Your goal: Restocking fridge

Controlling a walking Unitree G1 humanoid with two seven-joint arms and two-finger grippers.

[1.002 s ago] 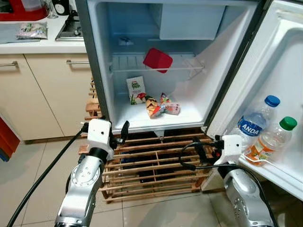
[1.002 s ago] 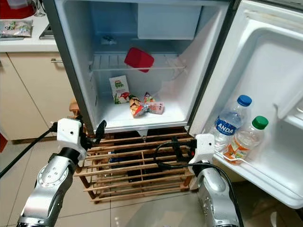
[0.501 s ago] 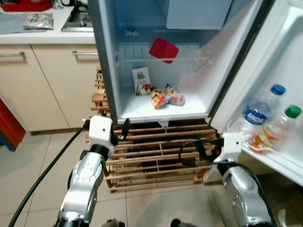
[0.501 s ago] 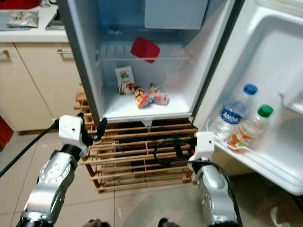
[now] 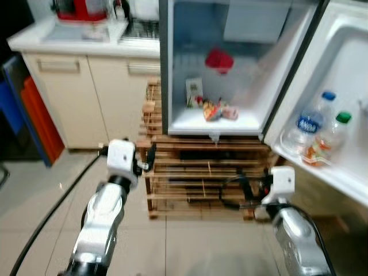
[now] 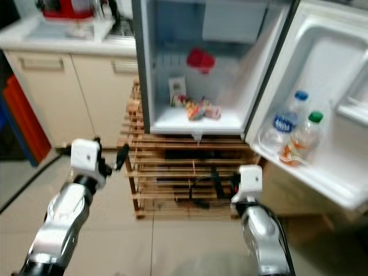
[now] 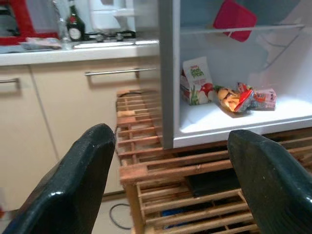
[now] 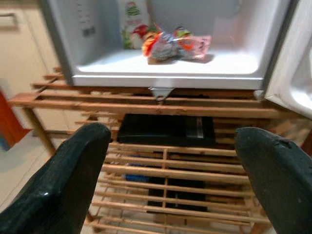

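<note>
Left eye view: open fridge [image 5: 172, 63] on a wooden rack [image 5: 201, 178], door [image 5: 345, 75] swung wide. Inside the fridge, red container [image 5: 219, 59] on the wire shelf, carton [image 5: 194, 92] and snack packets [image 5: 217, 110] on the floor below. In the door's tray, two bottles [image 5: 319, 132]. Below and in front of the fridge, left gripper [image 7: 170, 146] and right gripper [image 8: 170, 146], fingers spread wide, holding nothing.

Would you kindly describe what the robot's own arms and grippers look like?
Both arms are silver metal with rounded segments, each ending in a white boxy wrist block. The left gripper and right gripper each have two long glossy black fingers. A black cable trails from the left wrist; another loops beside the right.
</note>
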